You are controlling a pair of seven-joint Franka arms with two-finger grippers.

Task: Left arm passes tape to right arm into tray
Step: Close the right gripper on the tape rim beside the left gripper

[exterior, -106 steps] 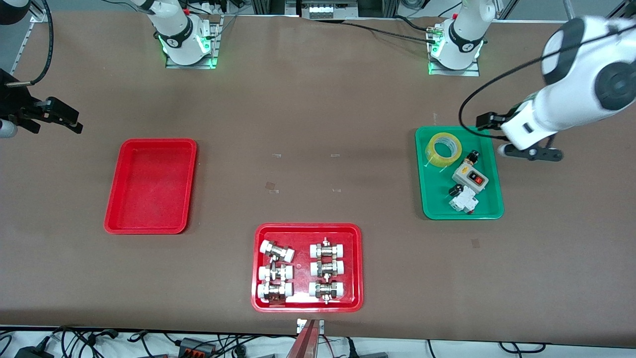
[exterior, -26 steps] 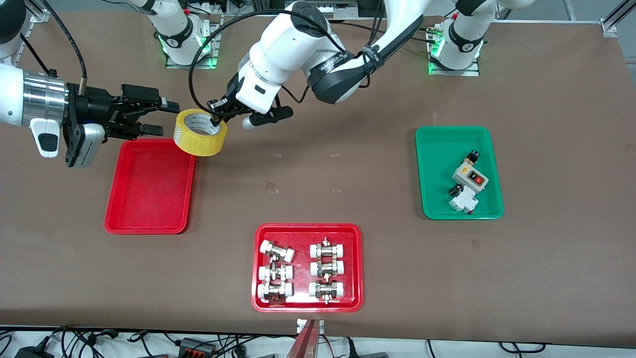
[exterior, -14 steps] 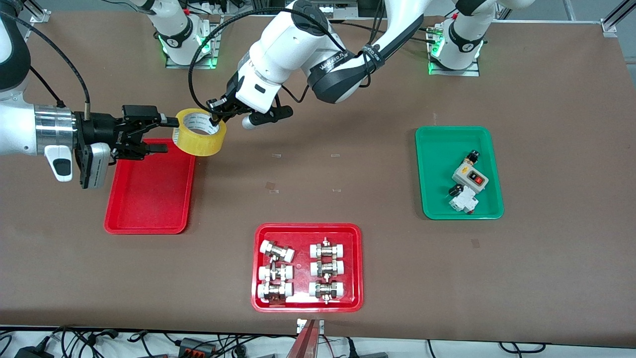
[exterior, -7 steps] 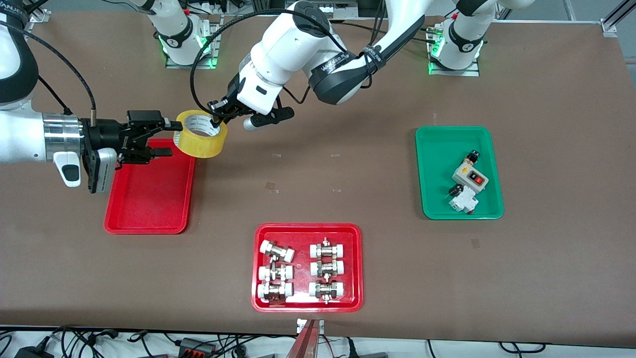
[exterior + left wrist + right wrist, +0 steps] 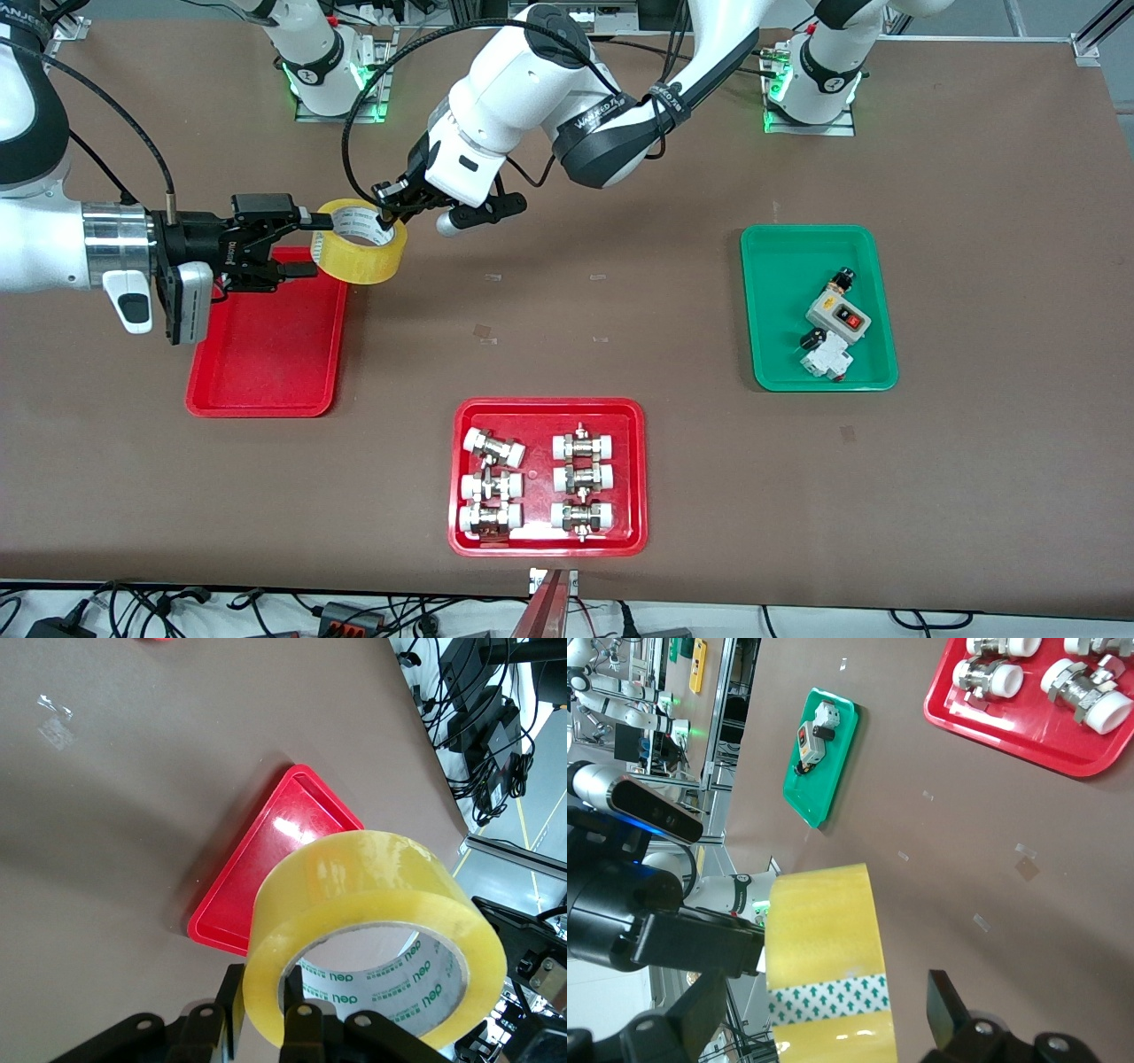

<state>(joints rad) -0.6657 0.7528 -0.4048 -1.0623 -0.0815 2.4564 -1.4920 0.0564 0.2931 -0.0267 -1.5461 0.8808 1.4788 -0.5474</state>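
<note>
The yellow tape roll (image 5: pixel 358 252) hangs in the air over the corner of the empty red tray (image 5: pixel 262 363). My left gripper (image 5: pixel 383 215) reaches across the table and is shut on the roll's wall, one finger inside the core and one outside; the left wrist view shows this grip (image 5: pixel 270 1010) on the tape (image 5: pixel 372 895) above the tray (image 5: pixel 266 859). My right gripper (image 5: pixel 306 241) is open, with a finger on each side of the roll's outer face. In the right wrist view the tape (image 5: pixel 824 939) sits between the spread fingers (image 5: pixel 950 1010), with a gap showing.
A second red tray (image 5: pixel 461 540) with several white-capped metal fittings lies near the front camera. A green tray (image 5: pixel 771 354) with a grey switch box (image 5: pixel 838 315) and small parts lies toward the left arm's end.
My right gripper has moved in from the right arm's end until its open fingers straddle the tape. My left gripper has picked up the roll from the green tray and carried it across the table.
</note>
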